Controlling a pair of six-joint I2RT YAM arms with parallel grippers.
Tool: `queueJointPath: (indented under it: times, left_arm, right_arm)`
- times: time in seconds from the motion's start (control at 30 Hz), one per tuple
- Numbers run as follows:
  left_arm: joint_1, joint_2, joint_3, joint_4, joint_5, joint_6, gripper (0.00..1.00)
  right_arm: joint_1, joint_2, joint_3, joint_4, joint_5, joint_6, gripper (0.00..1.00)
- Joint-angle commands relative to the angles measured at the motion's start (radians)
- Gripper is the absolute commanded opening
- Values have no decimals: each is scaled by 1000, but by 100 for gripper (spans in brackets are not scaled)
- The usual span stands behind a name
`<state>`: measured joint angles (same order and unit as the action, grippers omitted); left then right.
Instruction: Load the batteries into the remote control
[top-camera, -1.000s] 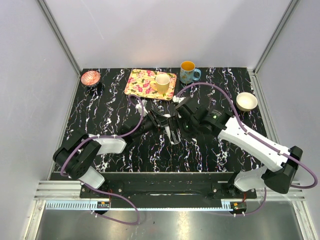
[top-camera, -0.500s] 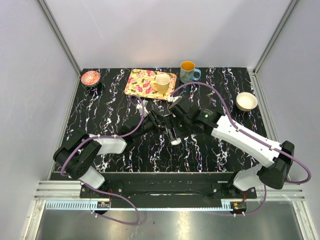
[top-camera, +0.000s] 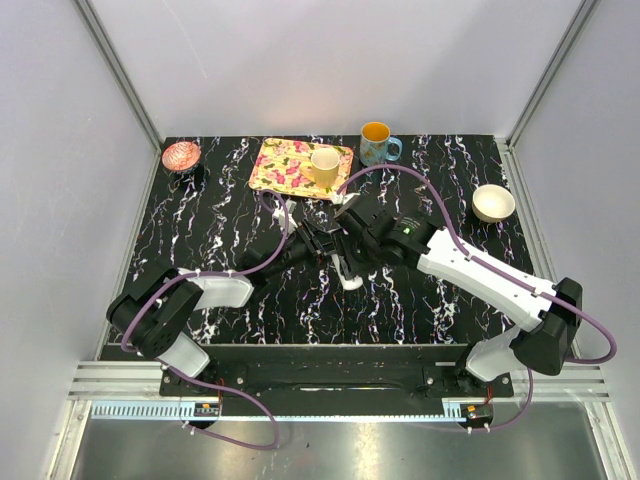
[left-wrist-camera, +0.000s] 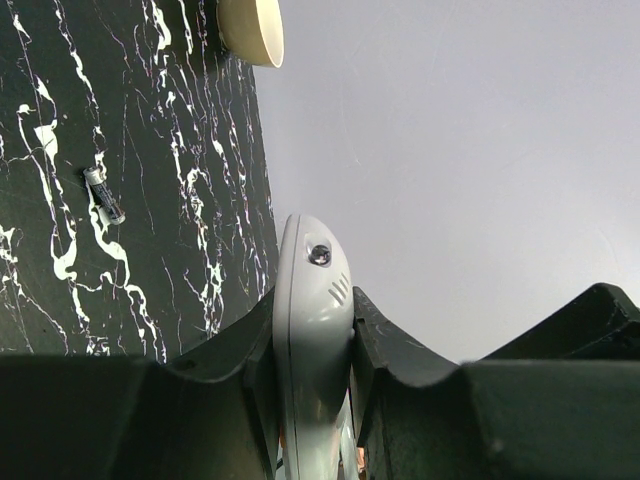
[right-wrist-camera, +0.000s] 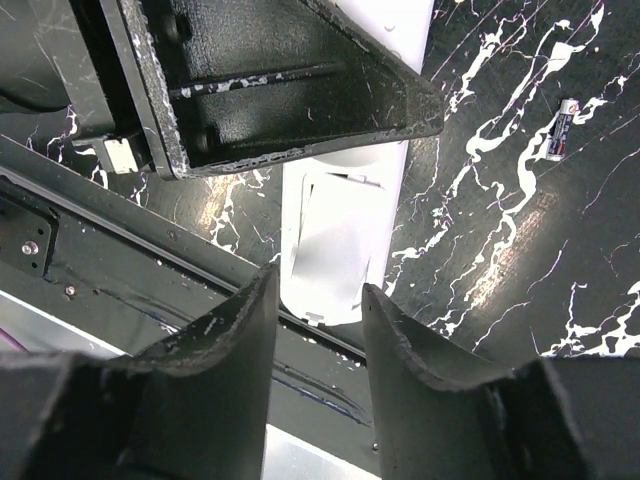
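My left gripper (top-camera: 322, 243) is shut on the white remote control (top-camera: 348, 277) near the table's middle. In the left wrist view the remote (left-wrist-camera: 312, 330) stands edge-on, clamped between the fingers of the left gripper (left-wrist-camera: 312, 295). My right gripper (right-wrist-camera: 318, 285) is open, its fingertips (right-wrist-camera: 245, 320) on either side of the remote's free end (right-wrist-camera: 340, 240); I cannot tell if they touch it. A pale panel with a small tab shows on that face. One dark battery (right-wrist-camera: 560, 130) lies on the table, also visible in the left wrist view (left-wrist-camera: 104, 194). The red-orange battery is out of view.
A floral tray (top-camera: 285, 165) with a yellow cup (top-camera: 324, 165) stands at the back. A blue mug (top-camera: 377, 145) is beside it. A white bowl (top-camera: 493, 203) sits at the right, a pink dish (top-camera: 181, 155) at the back left.
My right arm has swung left and its gripper has come in over the remote's free end. My left gripper still holds the remote in about the same place.
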<state>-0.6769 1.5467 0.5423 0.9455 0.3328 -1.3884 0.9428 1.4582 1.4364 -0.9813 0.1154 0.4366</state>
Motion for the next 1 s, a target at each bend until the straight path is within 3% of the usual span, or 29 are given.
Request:
queueJointPath:
  times: [0.0,0.07,0.1,0.17,0.3,0.43,0.97]
  left_arm:
    - [-4,1,10,105,14,-17,0]
    - [-4,1,8,105,12,-18,0]
    - [-6,1,8,108,12,-18,0]
    - [-4,4,8,111,14,-20,0]
    - [-4,4,5,118,14,-23,0]
    - [-4,0,5,119,15,-24,0]
    - [-6,0,2,130,25,-31,0]
  right_arm:
    - [11,5,44,26,23,-9,45]
    - [11,7,45,26,23,-7,45]
    - [11,7,45,26,24,-7,53]
    - [10,5,45,24,29,-6,57]
    - [11,11,42,24,26,-6,57]
    - [11,14,35,27,17,-9,47]
    - [10,14,27,17,24,-24,33]
